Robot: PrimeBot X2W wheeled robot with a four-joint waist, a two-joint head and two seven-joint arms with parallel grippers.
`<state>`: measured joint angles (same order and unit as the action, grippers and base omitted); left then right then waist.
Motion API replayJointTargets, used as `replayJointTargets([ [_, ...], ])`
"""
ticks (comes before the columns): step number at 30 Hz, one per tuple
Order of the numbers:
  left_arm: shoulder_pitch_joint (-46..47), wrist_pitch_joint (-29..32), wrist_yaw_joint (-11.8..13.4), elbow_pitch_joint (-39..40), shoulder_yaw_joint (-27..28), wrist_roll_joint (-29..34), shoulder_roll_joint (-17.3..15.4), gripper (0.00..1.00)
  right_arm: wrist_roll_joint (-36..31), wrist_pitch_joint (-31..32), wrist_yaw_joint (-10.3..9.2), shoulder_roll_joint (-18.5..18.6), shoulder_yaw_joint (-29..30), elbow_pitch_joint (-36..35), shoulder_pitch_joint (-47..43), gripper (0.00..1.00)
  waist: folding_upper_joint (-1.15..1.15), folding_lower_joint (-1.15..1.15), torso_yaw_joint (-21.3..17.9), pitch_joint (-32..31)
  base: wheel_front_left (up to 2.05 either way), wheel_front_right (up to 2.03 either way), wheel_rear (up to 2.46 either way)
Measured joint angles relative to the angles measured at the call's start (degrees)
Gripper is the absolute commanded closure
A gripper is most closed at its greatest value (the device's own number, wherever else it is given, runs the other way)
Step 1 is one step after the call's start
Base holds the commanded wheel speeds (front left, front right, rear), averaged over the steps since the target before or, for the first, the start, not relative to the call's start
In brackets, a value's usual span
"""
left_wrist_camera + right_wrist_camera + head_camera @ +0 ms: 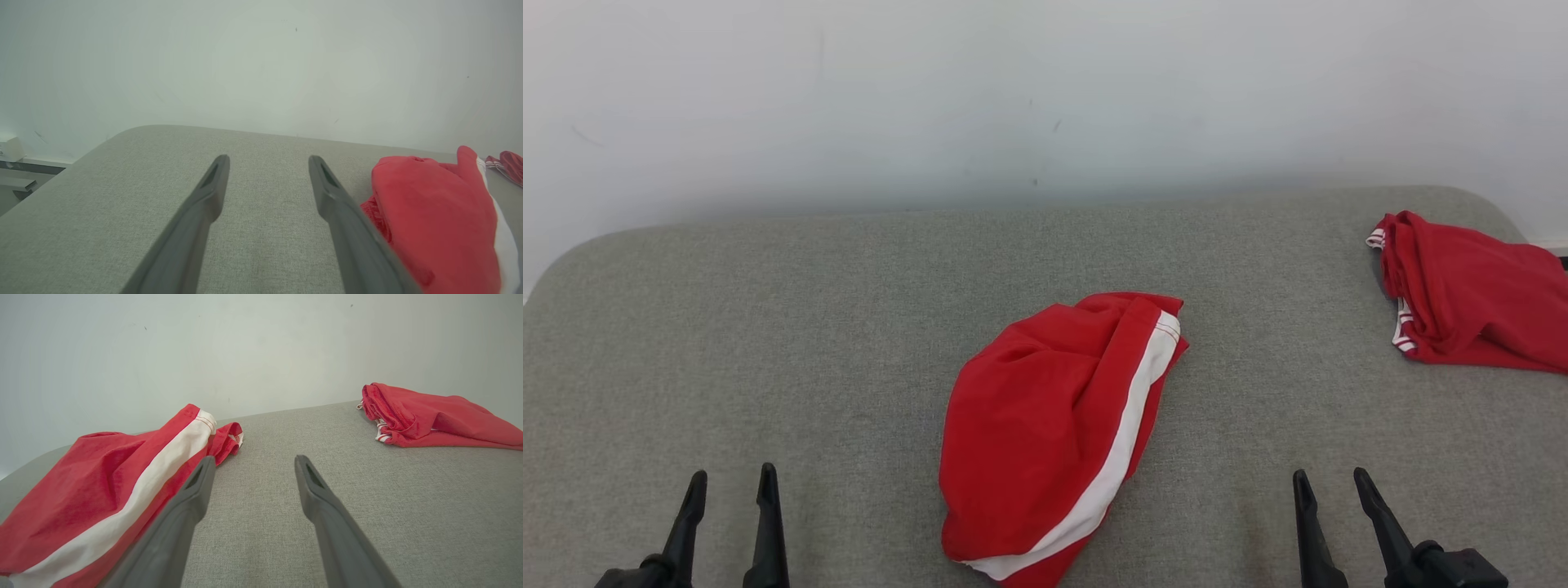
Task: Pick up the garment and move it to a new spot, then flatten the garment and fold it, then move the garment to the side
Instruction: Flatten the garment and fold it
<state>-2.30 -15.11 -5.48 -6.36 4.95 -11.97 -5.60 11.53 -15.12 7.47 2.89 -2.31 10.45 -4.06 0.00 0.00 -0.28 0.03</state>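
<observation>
A crumpled red garment (1045, 416) with a white side stripe lies bunched in the middle of the grey padded table (809, 327). It shows at the right of the left wrist view (433, 220) and at the left of the right wrist view (102, 486). My left gripper (731, 482) stands open near the front left edge, well left of the garment, nothing between its fingers (212, 183). My right gripper (1331, 482) stands open at the front right, right of the garment, and is empty too (251, 463).
A second red garment (1470, 298) with striped trim lies at the far right of the table, also seen in the right wrist view (433, 416). A pale wall (1045, 98) rises right behind the table's rounded far edge.
</observation>
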Motion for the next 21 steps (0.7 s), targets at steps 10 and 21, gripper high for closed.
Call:
replayJointTargets([
  [10,0.94,0.00,-1.12,-0.98,1.15,2.07,1.72,0.00,-0.14,0.00,0.00,1.93,-3.10,3.61,4.67,0.00,0.00,0.00,0.51,-0.01,0.00,0.00,0.00],
  [21,3.16,0.00,-1.68,-1.35,0.01,2.61,2.30,0.00,0.68,3.46,0.00,6.41,-7.78,15.06,23.06,0.00,0.00,0.00,3.99,1.37,0.00,0.00,0.00],
])
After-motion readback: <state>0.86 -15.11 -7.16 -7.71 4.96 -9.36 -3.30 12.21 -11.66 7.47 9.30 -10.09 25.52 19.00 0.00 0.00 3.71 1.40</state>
